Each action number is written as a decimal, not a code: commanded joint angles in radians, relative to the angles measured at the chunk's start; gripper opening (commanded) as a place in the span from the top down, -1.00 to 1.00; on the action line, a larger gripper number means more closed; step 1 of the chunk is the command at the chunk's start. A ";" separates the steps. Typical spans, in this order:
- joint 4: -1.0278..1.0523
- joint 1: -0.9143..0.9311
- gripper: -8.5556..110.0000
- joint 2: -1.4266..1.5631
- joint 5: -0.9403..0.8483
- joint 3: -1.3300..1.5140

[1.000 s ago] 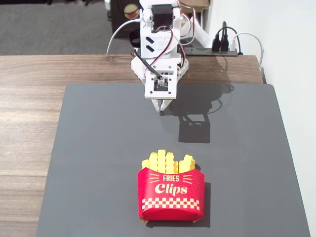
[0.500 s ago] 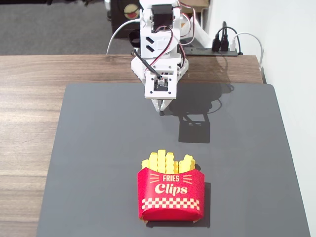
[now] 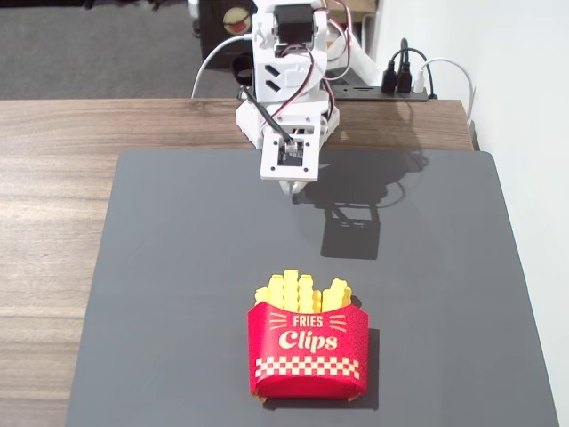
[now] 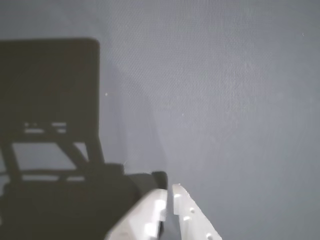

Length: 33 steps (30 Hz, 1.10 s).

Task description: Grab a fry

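Note:
Several bright-yellow crinkle-cut fries (image 3: 302,292) stand upright in a red "FRIES Clips" carton (image 3: 308,350) near the front middle of the dark grey mat, in the fixed view. My white gripper (image 3: 292,187) hangs at the far edge of the mat, well behind the carton, pointing down. In the wrist view the gripper (image 4: 170,192) enters from the bottom edge with its two white jaws nearly touching and nothing between them. Only bare mat and the arm's shadow show there. No fry or carton shows in the wrist view.
The grey mat (image 3: 178,294) lies on a wooden table (image 3: 53,178). The arm's base and cables sit at the table's far edge, with a power strip (image 3: 391,87) behind. A white wall runs along the right.

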 commanded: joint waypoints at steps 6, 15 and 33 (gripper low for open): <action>-0.009 -0.057 0.59 -0.255 0.087 -0.230; -0.017 -0.086 0.37 -0.485 0.106 -0.440; -0.104 -0.130 0.37 -1.127 0.153 -0.982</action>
